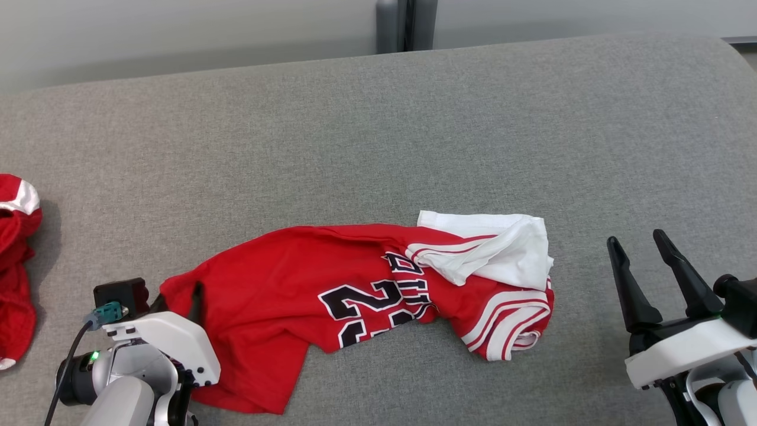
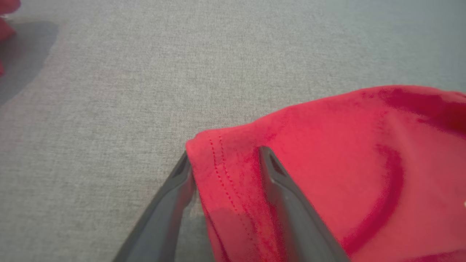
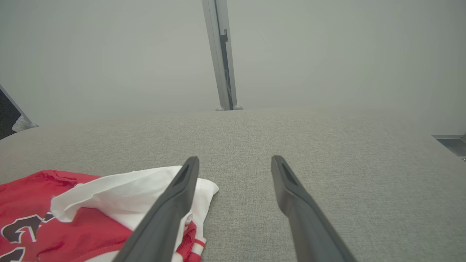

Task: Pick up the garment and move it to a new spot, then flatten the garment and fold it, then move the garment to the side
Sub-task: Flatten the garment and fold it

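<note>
The garment (image 1: pixel 284 278), a red jersey with black numbers and white striped trim, lies crumpled across the near middle of the grey padded surface. Part of its white side is flipped over at the right end. My left gripper (image 2: pixel 224 154) is at the garment's left end and straddles its stitched red hem (image 2: pixel 218 171); the fingers stand apart with the cloth between them. The left wrist (image 1: pixel 159 343) covers part of those fingers in the head view. My right gripper (image 1: pixel 636 238) hovers open to the right of the garment (image 3: pixel 72 225), with nothing between its fingers (image 3: pixel 174 203).
Another red and white garment (image 1: pixel 15 266) lies bunched at the far left edge. The grey surface (image 1: pixel 414 130) stretches bare behind the jersey to a pale wall with a grey post (image 1: pixel 405 23). At the right it curves away to its edge (image 1: pixel 739 53).
</note>
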Controlling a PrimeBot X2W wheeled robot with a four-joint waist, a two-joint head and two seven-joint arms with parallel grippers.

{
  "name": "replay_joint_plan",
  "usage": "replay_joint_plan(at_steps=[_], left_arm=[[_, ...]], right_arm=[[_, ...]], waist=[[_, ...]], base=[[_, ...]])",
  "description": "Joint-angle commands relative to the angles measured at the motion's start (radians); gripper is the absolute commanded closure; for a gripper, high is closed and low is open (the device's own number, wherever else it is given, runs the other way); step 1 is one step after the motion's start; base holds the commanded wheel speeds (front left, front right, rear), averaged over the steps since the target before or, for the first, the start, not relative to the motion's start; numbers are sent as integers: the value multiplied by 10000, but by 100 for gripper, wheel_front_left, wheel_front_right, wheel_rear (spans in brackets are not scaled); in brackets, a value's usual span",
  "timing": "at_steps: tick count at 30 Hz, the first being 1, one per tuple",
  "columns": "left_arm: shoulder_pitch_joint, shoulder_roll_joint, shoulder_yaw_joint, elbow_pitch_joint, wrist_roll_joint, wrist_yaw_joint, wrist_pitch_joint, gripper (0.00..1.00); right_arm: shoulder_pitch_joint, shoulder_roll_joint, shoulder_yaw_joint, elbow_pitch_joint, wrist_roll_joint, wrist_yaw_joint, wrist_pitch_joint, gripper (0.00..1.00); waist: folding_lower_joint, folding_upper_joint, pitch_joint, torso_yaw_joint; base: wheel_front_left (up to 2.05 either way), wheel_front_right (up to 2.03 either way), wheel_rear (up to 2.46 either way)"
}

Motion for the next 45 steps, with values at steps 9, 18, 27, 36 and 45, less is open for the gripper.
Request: replay_joint_plan(at_steps=[9, 18, 27, 36, 45], left_arm=[[-505, -102, -177, 326, 11, -258, -376, 100], [-826, -297, -374, 443, 50, -383, -571, 100], [-1044, -408, -474, 538, 78, -463, -822, 100], [-1200, -235, -392, 90, 216, -422, -1514, 100], [-1623, 274, -195, -1471, 557, -219, -1955, 100]], right_arm=[[-568, -509, 794, 384, 460, 2, 353, 0], [-1539, -1154, 2156, 1466, 1240, 1, 778, 0], [-2359, -1785, 3502, 2126, 2223, 2, 801, 60], [-2773, -2381, 4189, 2150, 2981, 2, -165, 100], [-3510, -2788, 3764, 1594, 3034, 2, -1032, 100]], waist=[[0, -1, 151, 298], [0, -1, 431, 747], [0, -1, 628, 961], [0, -1, 411, 908], [0, -1, -413, 577]], base=[[0, 0, 0], [0, 0, 0], [0, 0, 0], [0, 0, 0], [0, 0, 0]])
